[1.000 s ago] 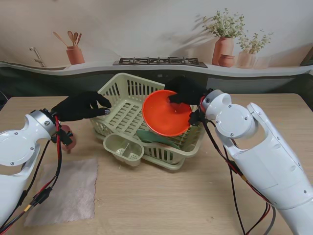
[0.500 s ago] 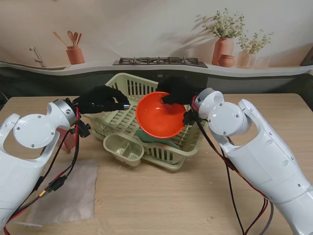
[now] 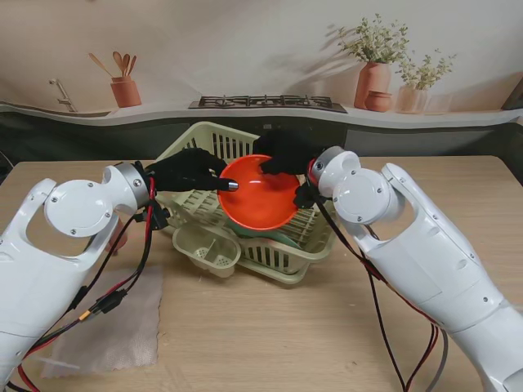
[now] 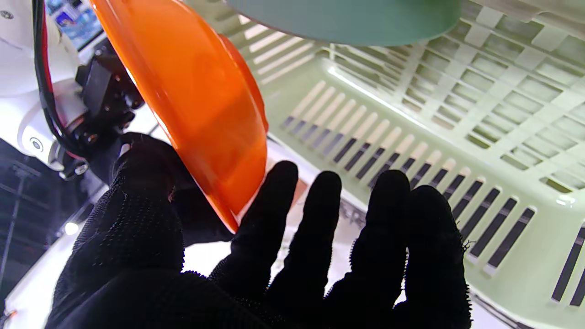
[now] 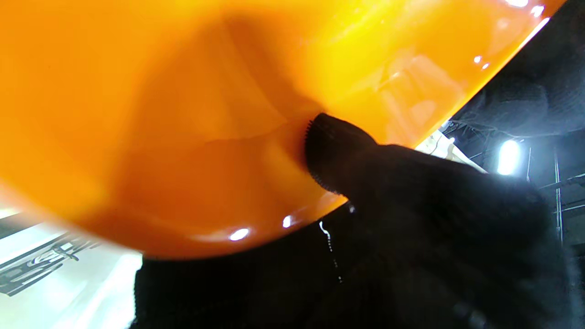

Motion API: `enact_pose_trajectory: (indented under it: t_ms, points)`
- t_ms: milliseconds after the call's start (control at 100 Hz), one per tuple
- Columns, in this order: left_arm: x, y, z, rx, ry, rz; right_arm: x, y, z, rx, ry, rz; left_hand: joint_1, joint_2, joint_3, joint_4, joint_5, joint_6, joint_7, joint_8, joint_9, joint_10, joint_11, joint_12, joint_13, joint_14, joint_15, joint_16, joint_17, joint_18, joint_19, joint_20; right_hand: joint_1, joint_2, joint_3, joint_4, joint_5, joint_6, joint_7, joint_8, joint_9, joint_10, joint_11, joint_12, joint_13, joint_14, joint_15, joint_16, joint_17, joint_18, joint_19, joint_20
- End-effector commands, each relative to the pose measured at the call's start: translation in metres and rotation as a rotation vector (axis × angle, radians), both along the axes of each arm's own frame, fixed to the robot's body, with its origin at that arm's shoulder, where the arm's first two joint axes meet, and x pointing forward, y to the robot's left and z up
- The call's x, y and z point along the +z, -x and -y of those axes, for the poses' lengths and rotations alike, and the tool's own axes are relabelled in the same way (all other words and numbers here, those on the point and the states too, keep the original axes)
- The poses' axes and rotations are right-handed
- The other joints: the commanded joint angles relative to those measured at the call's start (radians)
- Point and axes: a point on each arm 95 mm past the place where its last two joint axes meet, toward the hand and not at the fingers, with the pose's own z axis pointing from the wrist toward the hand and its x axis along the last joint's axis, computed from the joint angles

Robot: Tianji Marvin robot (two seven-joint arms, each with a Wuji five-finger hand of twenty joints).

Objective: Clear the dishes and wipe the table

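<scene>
An orange bowl (image 3: 261, 196) hangs tilted over the pale green dish rack (image 3: 198, 140), and my right hand (image 3: 286, 150) is shut on its far rim. In the right wrist view the bowl (image 5: 183, 114) fills the frame, with a fingertip (image 5: 338, 151) pressed on it. My left hand (image 3: 190, 170) reaches over the rack from the left, a fingertip at the bowl's left rim. The left wrist view shows that hand (image 4: 283, 256) with fingers spread, the bowl's edge (image 4: 196, 105) between thumb and forefinger. A green dish (image 3: 282, 239) lies in the rack under the bowl.
A cutlery cup (image 3: 207, 248) hangs on the rack's near side. A pinkish cloth (image 3: 106, 327) lies flat on the wooden table near my left arm. Behind the table runs a counter with a stove, pots and plants.
The right hand has carried the bowl leftward over the rack. The left hand has swung right from beside the rack to the bowl's left rim.
</scene>
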Motion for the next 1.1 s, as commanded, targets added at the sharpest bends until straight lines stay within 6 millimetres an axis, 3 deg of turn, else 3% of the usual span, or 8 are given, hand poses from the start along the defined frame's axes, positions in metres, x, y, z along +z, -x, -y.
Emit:
enact_pose_trajectory:
  t_ms: [0, 390, 480, 550, 660, 740, 910, 1090]
  points:
    - [0.000, 0.000, 0.003, -0.009, -0.005, -0.014, 0.002, 0.001, -0.005, 0.007, -0.006, -0.001, 0.026, 0.019, -0.011, 0.039, 0.050, 0.001, -0.034, -0.001, -0.024, 0.032, -0.005, -0.003, -0.003, 0.034, 0.005, -0.004, 0.027, 0.031, 0.033, 0.025, 0.077, 0.058, 0.084, 0.032, 0.128, -0.137, 0.152, 0.053, 0.013, 0.048, 0.018, -0.009, 0.048, 0.002, 0.088, 0.020, 0.047, -0.095, 0.043, 0.013]
    - [0.003, -0.004, 0.014, -0.039, -0.003, -0.036, 0.008, 0.010, -0.020, 0.041, -0.041, -0.002, 0.105, -0.134, 0.453, 0.014, 0.066, -0.006, -0.043, 0.069, -0.014, 0.051, 0.031, 0.015, 0.089, 0.017, 0.057, -0.001, 0.217, 0.009, 0.100, 0.046, 0.076, 0.058, 0.085, 0.032, 0.128, -0.138, 0.152, 0.052, 0.015, 0.045, 0.019, -0.011, 0.048, 0.002, 0.088, 0.020, 0.047, -0.095, 0.043, 0.012]
    - [0.004, -0.005, 0.016, -0.031, 0.014, -0.023, 0.009, 0.013, -0.023, 0.052, -0.054, -0.008, 0.232, -0.173, 0.431, -0.024, 0.073, -0.018, 0.002, 0.119, 0.019, 0.057, 0.045, 0.020, 0.141, 0.011, 0.081, 0.001, 0.290, -0.004, 0.129, 0.024, 0.076, 0.058, 0.085, 0.032, 0.128, -0.139, 0.153, 0.052, 0.015, 0.045, 0.018, -0.012, 0.048, 0.002, 0.088, 0.020, 0.047, -0.095, 0.043, 0.012]
    - [0.005, -0.006, 0.017, -0.022, 0.025, -0.012, 0.010, 0.016, -0.024, 0.060, -0.065, -0.014, 0.376, -0.172, 0.347, -0.001, 0.066, -0.031, 0.117, 0.085, 0.066, 0.059, 0.063, 0.028, 0.201, 0.007, 0.108, 0.004, 0.361, -0.013, 0.161, -0.022, 0.077, 0.058, 0.084, 0.032, 0.128, -0.139, 0.153, 0.052, 0.014, 0.045, 0.018, -0.012, 0.048, 0.002, 0.088, 0.020, 0.047, -0.095, 0.043, 0.012]
    - [0.007, -0.009, 0.018, -0.007, 0.041, 0.008, 0.010, 0.019, -0.025, 0.073, -0.073, -0.017, 0.492, -0.150, 0.362, 0.009, 0.113, -0.031, 0.211, 0.053, 0.208, 0.073, 0.006, 0.106, 0.311, 0.006, 0.139, 0.002, 0.480, -0.025, 0.186, -0.087, 0.076, 0.059, 0.083, 0.032, 0.128, -0.139, 0.153, 0.052, 0.015, 0.046, 0.018, -0.013, 0.048, 0.002, 0.089, 0.020, 0.047, -0.095, 0.043, 0.012]
    - [0.007, -0.011, 0.019, 0.000, 0.056, 0.024, 0.011, 0.021, -0.025, 0.079, -0.078, -0.017, 0.485, -0.184, 0.460, -0.013, 0.137, -0.020, 0.267, 0.023, 0.287, 0.085, -0.017, 0.130, 0.394, 0.009, 0.166, -0.002, 0.579, -0.024, 0.235, -0.177, 0.077, 0.059, 0.082, 0.032, 0.126, -0.140, 0.152, 0.051, 0.014, 0.045, 0.017, -0.013, 0.048, 0.001, 0.088, 0.019, 0.047, -0.095, 0.043, 0.012]
    - [0.007, -0.015, 0.021, -0.006, 0.068, 0.042, 0.009, 0.024, -0.024, 0.081, -0.087, -0.023, 0.455, -0.247, 0.572, -0.031, 0.181, -0.041, 0.334, 0.016, 0.379, 0.076, -0.014, 0.130, 0.488, 0.018, 0.211, 0.019, 0.683, -0.016, 0.300, -0.246, 0.081, 0.066, 0.068, 0.029, 0.115, -0.137, 0.143, 0.043, 0.007, 0.038, 0.008, -0.023, 0.036, 0.001, 0.066, 0.011, 0.031, -0.092, 0.020, 0.005]
    - [0.007, -0.024, 0.022, -0.017, 0.069, 0.059, 0.006, 0.026, -0.019, 0.083, -0.094, -0.036, 0.443, -0.247, 0.602, -0.040, 0.199, -0.061, 0.382, 0.040, 0.412, 0.077, 0.042, 0.141, 0.567, 0.002, 0.294, 0.074, 0.775, -0.041, 0.414, -0.288, 0.098, 0.121, -0.039, 0.041, 0.025, -0.115, 0.081, -0.111, -0.053, -0.010, -0.066, -0.150, -0.086, 0.002, -0.107, -0.075, -0.172, -0.064, -0.140, -0.021]
